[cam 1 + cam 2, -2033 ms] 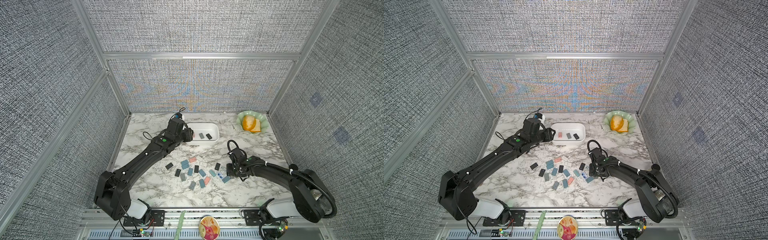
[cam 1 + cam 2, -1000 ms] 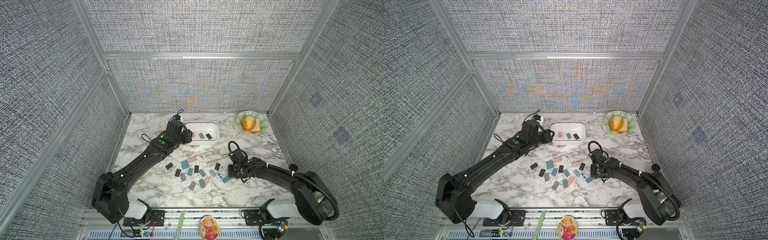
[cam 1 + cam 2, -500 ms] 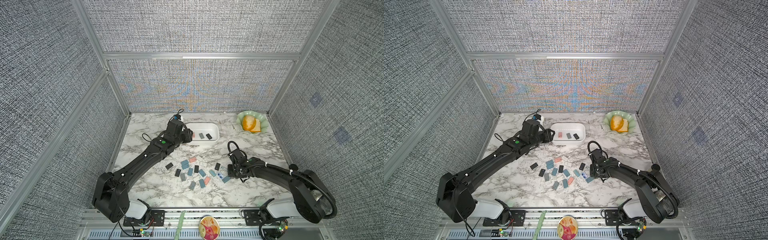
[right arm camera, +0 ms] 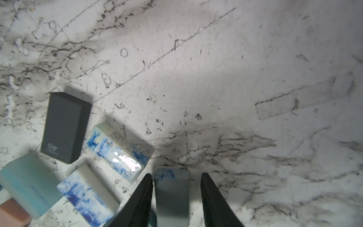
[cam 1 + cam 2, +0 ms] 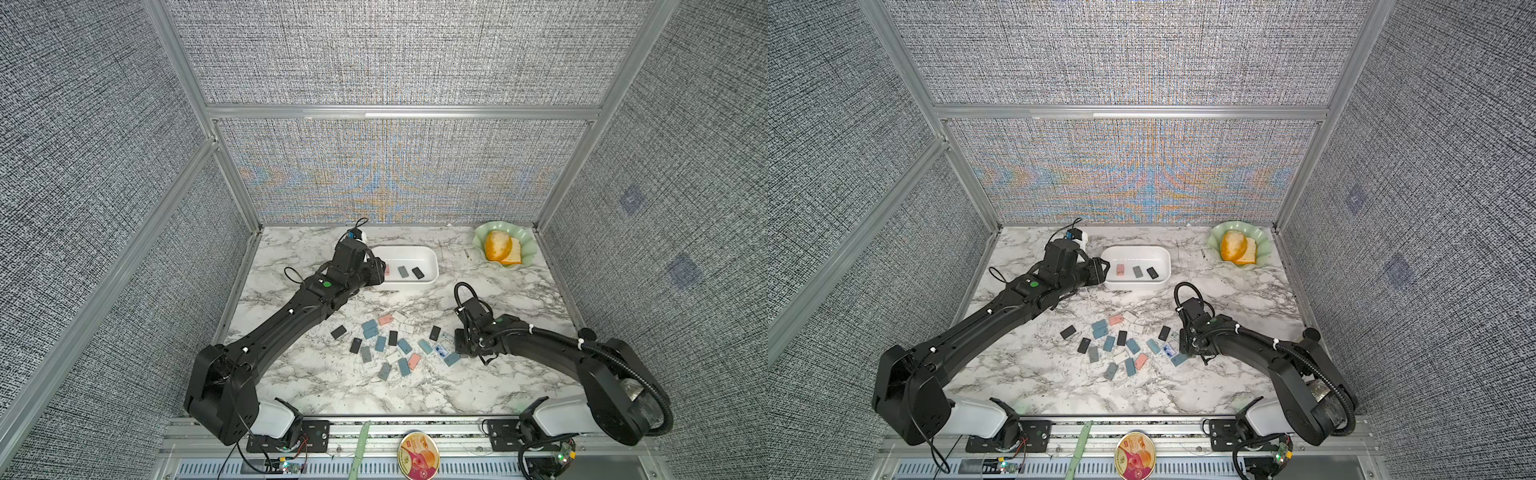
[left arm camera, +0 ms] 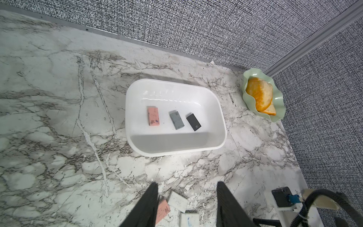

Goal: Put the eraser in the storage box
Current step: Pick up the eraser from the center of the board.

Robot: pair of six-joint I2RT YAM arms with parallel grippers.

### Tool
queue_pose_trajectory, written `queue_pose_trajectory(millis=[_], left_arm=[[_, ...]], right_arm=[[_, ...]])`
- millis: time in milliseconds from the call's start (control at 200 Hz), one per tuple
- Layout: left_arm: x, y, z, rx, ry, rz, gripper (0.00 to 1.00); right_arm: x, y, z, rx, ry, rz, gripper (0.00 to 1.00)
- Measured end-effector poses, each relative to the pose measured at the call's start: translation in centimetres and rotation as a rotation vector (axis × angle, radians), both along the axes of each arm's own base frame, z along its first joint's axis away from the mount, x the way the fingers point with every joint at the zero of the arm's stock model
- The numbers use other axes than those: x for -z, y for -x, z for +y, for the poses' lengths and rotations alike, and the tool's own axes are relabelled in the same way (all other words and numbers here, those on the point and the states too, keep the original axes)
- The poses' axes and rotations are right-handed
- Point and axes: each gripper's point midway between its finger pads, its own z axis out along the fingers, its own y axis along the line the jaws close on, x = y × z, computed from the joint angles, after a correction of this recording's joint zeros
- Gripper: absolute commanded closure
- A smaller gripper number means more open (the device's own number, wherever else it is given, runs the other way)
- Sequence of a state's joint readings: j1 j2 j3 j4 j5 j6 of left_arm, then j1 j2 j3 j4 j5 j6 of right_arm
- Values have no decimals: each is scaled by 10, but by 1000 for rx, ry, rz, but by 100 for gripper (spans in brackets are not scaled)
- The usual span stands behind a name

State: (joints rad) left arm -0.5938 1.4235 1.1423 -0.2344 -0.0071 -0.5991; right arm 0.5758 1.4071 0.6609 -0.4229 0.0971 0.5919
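The white storage box stands at the back of the marble table and holds a pink eraser, a grey one and a black one. My left gripper hovers open and empty at the box's left end. My right gripper is low on the table, its jaws either side of a grey-blue eraser. One finger is against the eraser; a gap shows at the other.
Several loose erasers in black, blue, pink and white lie scattered mid-table, left of the right gripper. A pale green scalloped dish with orange food sits at the back right corner. A round tin lies on the front rail.
The right gripper's jaws have narrowed around the grey-blue eraser. Both arms have otherwise stayed almost still.
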Motion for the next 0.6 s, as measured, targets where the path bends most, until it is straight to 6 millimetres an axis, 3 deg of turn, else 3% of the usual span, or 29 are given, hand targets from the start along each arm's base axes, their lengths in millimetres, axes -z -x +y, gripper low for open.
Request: queue_pose_trajectory(millis=[220,595], left_arm=[[1,0,0,0,-1,1,50],[6,2,1,0,-7,11,50]], right_arm=[[1,0,0,-2,9,-3,57],[1,-1,0,5,18,-11,67]])
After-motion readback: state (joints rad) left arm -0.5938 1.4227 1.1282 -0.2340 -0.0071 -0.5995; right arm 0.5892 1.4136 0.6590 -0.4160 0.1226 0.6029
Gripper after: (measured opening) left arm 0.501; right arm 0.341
